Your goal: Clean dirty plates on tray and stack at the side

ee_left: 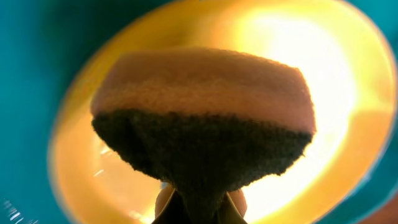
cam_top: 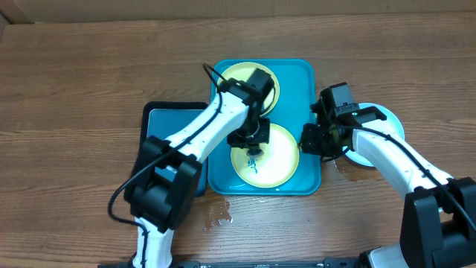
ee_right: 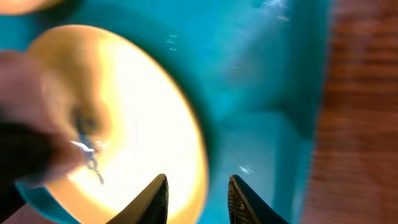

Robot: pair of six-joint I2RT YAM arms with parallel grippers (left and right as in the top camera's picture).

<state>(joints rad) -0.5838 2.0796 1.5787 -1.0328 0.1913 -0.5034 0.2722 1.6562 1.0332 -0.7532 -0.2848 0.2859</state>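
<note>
Two plates are counted on the teal tray (cam_top: 305,74): a far plate (cam_top: 234,74), partly covered by the left arm, and a near plate (cam_top: 281,160) marked with a blue smear (cam_top: 253,165). A pale round disc (cam_top: 387,123) on the counter (cam_top: 74,74) at the right is largely hidden under the right arm. A sponge (ee_left: 202,106) is pinched by the left gripper (cam_top: 253,147) over the near plate. The right gripper (ee_right: 198,182) is spread astride that plate's right rim; contact cannot be made out. A smaller black-rimmed tray (cam_top: 167,119) at the left is partly hidden.

Top-down overhead; both wrist views close above tray (cam_top: 299,91)
</note>
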